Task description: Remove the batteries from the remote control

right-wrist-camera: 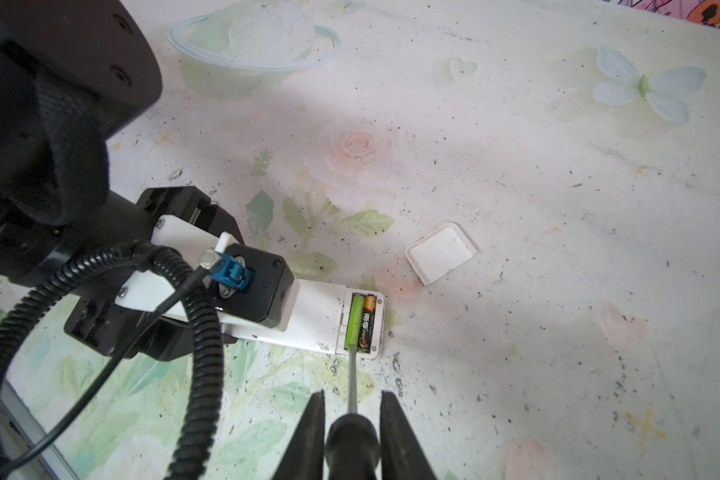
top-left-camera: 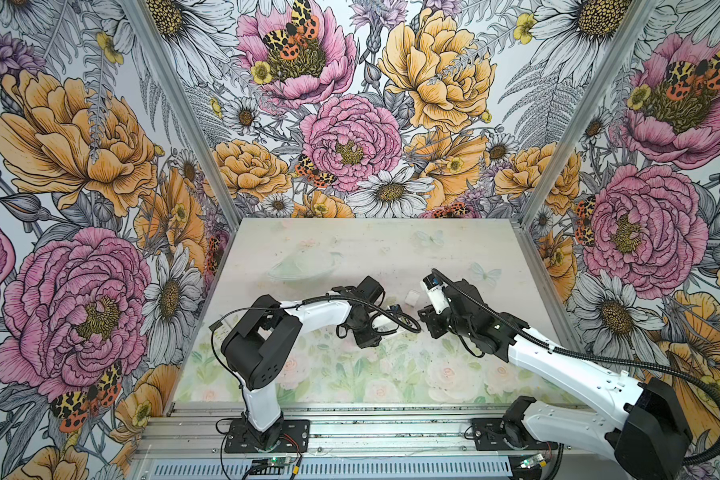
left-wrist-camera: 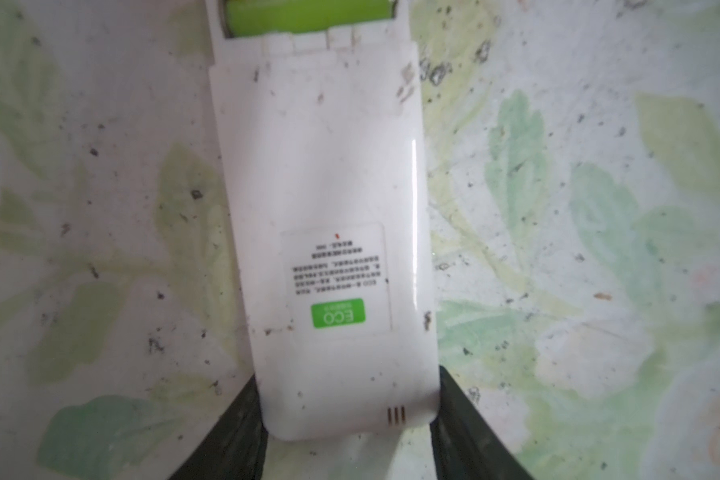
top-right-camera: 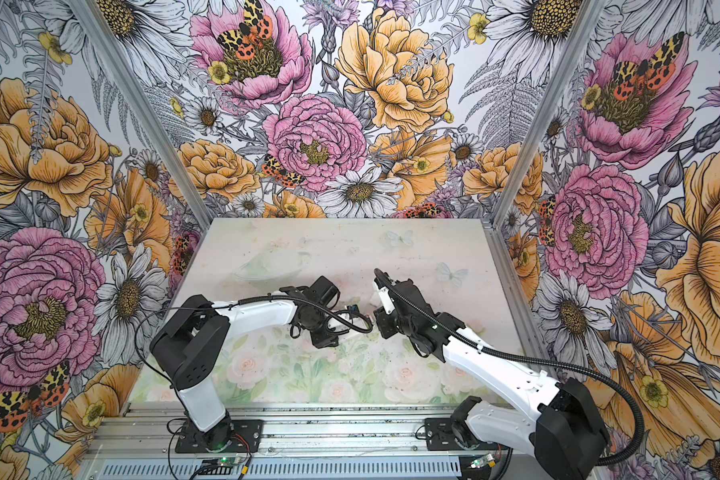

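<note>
The white remote control (left-wrist-camera: pixel 316 187) lies back-up on the floral mat, and my left gripper (left-wrist-camera: pixel 347 374) is shut on its closed end. Its battery compartment is open. Two batteries lie in it side by side, a lime green one (right-wrist-camera: pixel 353 320) and a black gold-ended one (right-wrist-camera: pixel 368 322). My right gripper (right-wrist-camera: pixel 352 394) is shut on a screwdriver's black handle (right-wrist-camera: pixel 352 440). The screwdriver's metal shaft (right-wrist-camera: pixel 352 378) reaches to the near end of the green battery (left-wrist-camera: pixel 308 16). In both top views the arms hide part of the remote and both grippers' fingers.
The loose white battery cover (right-wrist-camera: pixel 441 251) lies on the mat just beyond the remote, also seen as the cover (top-left-camera: pixel 412 297) between the two wrists. The left wrist camera and its black cable (right-wrist-camera: pixel 200 332) sit close to the right gripper. Flowered walls enclose the table (top-left-camera: pixel 350 374).
</note>
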Robot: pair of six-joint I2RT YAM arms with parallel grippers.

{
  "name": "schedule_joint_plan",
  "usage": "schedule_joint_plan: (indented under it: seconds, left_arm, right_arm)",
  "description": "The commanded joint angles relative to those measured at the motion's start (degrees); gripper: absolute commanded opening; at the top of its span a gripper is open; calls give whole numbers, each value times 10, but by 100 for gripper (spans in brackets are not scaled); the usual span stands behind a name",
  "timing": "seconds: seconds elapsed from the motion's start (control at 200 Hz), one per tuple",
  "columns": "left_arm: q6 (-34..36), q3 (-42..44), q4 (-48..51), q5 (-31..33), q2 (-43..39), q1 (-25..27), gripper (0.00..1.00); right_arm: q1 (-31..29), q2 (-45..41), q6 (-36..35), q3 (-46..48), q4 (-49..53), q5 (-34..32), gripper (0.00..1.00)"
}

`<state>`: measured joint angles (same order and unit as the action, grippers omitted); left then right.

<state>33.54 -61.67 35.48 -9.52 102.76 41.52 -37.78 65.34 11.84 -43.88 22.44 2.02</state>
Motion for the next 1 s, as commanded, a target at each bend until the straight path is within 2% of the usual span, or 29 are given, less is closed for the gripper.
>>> schedule_joint_plan:
  seconds: [0.0, 0.996]
  left_arm:
    - [12, 11, -16, 19, -9, 5, 0]
    - [15, 8, -21, 13, -4, 4, 0]
  right_arm:
    - [5, 5, -19, -29, 7, 19, 0]
    - [6, 40, -26, -34, 9, 7, 0]
